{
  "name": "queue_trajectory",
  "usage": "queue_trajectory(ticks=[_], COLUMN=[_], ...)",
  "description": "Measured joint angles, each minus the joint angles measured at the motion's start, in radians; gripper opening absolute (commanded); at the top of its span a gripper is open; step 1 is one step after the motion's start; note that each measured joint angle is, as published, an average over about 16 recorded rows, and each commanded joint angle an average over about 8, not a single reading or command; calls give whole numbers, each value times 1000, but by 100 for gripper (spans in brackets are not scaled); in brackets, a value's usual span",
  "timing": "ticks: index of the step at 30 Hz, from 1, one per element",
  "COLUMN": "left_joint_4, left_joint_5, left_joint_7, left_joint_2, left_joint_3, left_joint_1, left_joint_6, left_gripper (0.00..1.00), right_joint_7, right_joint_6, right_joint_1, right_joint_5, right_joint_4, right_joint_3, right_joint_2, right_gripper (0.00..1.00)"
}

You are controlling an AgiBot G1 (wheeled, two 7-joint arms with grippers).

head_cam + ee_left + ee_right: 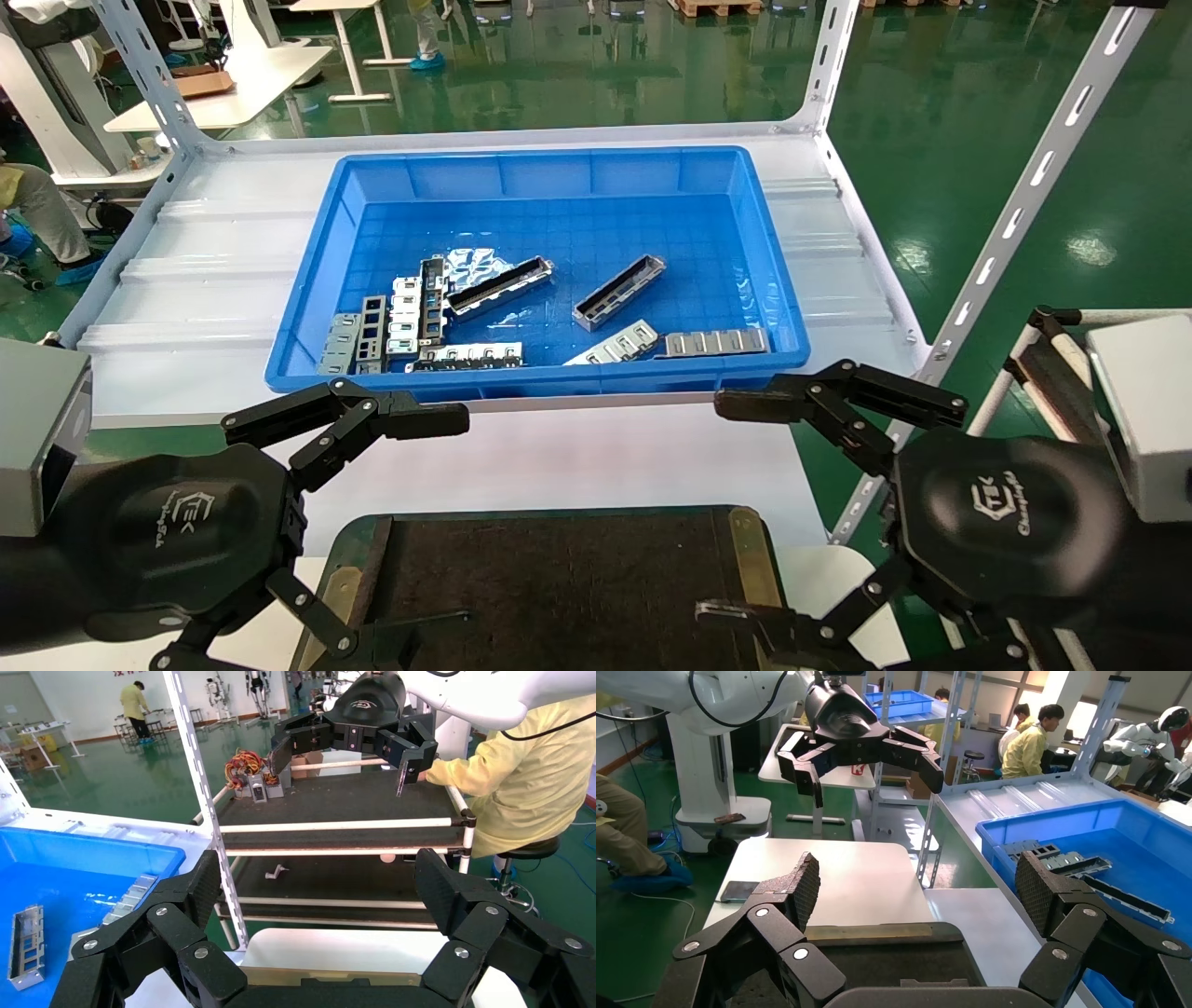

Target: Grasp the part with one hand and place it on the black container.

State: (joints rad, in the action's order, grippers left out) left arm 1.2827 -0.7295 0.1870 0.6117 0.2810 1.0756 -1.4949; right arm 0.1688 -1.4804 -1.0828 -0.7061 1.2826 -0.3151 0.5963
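nothing was done yet as far as i could judge: i had both claws spread wide and empty. the left claw hovered over the near corner of the wide shallow black container with brass side strips, and the right claw hovered over its other corner. the slim silver-grey metal channel part lay ahead of the right claw in the bright blue plastic bin on the white tabletop, a second like it nearer the left claw, among flat perforated strips. reaching, gripping, carrying and placing all remained.
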Motion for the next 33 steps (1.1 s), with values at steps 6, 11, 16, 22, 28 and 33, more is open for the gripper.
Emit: queue_trajectory(ticks=[6, 11, 16, 22, 28, 33], left_joint_4=[0, 0, 0, 0, 0, 0], left_joint_5=[0, 0, 0, 0, 0, 0], left_joint_7=[0, 0, 0, 0, 0, 0], left_joint_2=[0, 0, 0, 0, 0, 0], left_joint_3=[0, 0, 0, 0, 0, 0], left_joint_1=[0, 0, 0, 0, 0, 0], left_joint_6=[0, 0, 0, 0, 0, 0], left_gripper=[100, 100, 100, 100, 100, 100], right_joint_7=[0, 0, 0, 0, 0, 0], right_joint_6=[0, 0, 0, 0, 0, 0], right_joint_1=[0, 0, 0, 0, 0, 0], right_joint_5=[0, 0, 0, 0, 0, 0], right_joint_4=[0, 0, 0, 0, 0, 0], right_joint_3=[0, 0, 0, 0, 0, 0], right_joint_2=[0, 0, 0, 0, 0, 0], right_gripper=[100, 100, 100, 100, 100, 100])
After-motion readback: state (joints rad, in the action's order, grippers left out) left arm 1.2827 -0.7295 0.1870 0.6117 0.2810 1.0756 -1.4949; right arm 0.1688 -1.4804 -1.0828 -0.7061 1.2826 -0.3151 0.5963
